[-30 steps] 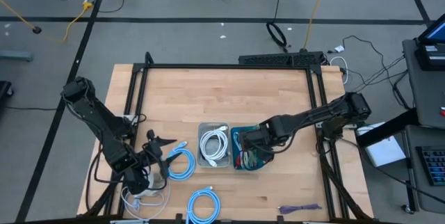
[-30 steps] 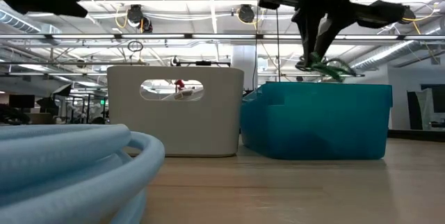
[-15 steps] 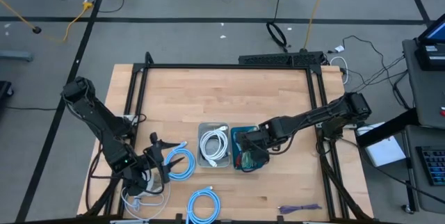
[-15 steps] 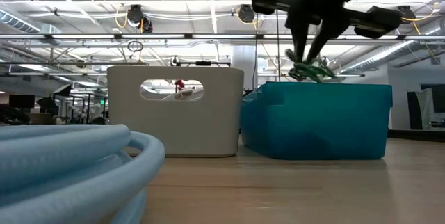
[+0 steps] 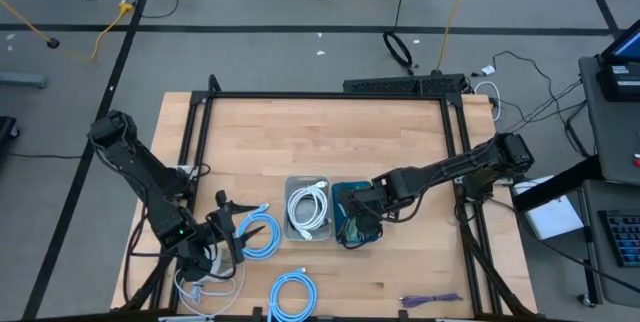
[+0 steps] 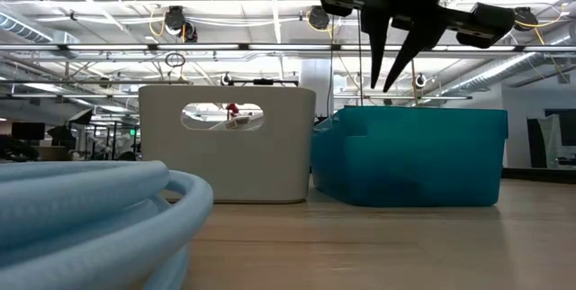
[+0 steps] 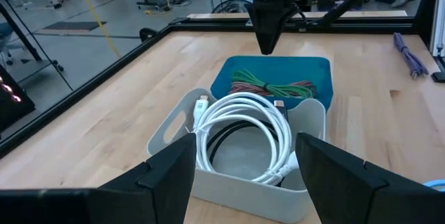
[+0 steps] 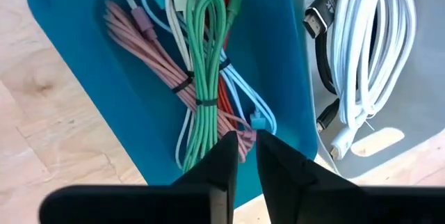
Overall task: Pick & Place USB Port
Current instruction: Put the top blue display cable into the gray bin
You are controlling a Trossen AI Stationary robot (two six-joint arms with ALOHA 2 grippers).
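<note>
Right tool (image 6: 389,81) hovers just above the teal plastic bin (image 5: 357,213), fingers nearly closed and empty. A green bundled cable (image 8: 203,78) lies in that bin among pink and red ones, so this placement looks done. Left tool (image 5: 232,224), spread open and empty, waits near the light-blue coiled cables (image 5: 262,236) left on the wooden table (image 5: 330,142), beside the grey plastic bin (image 5: 307,209) of white cable.

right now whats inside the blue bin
The blue bin holds bundled cables: a green cable on top, with pink, red, white and light blue ones beneath. The right tool covers the bundle's near end.
</note>
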